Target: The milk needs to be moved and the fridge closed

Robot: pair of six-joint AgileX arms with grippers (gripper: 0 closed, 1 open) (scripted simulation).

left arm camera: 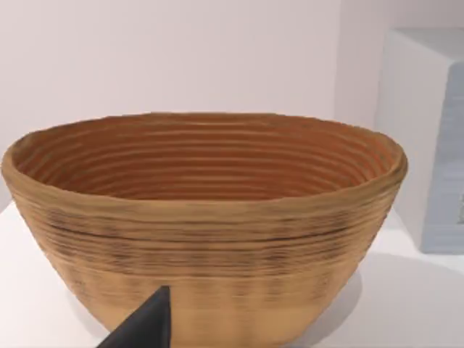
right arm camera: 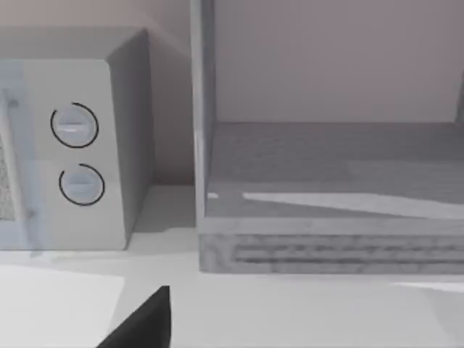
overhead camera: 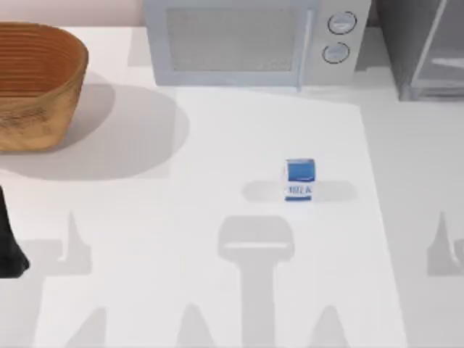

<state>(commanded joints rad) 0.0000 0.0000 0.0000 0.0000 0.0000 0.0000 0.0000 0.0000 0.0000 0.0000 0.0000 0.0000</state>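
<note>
Since the milk (overhead camera: 299, 179) stands alone on the white table (overhead camera: 217, 145), a little right of the middle and with nothing touching it, none of the task looks done yet. It is a small blue carton with a white band of blue lettering, upright as far as the overhead view shows.

Behind it, at the back of the table, sits a light grey microwave (overhead camera: 246, 40) with two round knobs. To the right of that, in the far right corner, is the fridge (overhead camera: 424, 47), a grey speckled cabinet. The right wrist view looks straight into its bare grey interior, so the door appears to be open. Both moving the milk and closing the door remain to be done.

Far from the carton, at the back left corner, sits a large woven basket (overhead camera: 32, 83).

A dark part of the left arm (overhead camera: 9, 246) shows at the table's left edge. The left end effector (left arm camera: 145, 326) faces the basket and the right end effector (right arm camera: 145, 322) faces the fridge. Each shows a single dark fingertip, so whether either is open or closed cannot be told. Neither holds anything visible.
</note>
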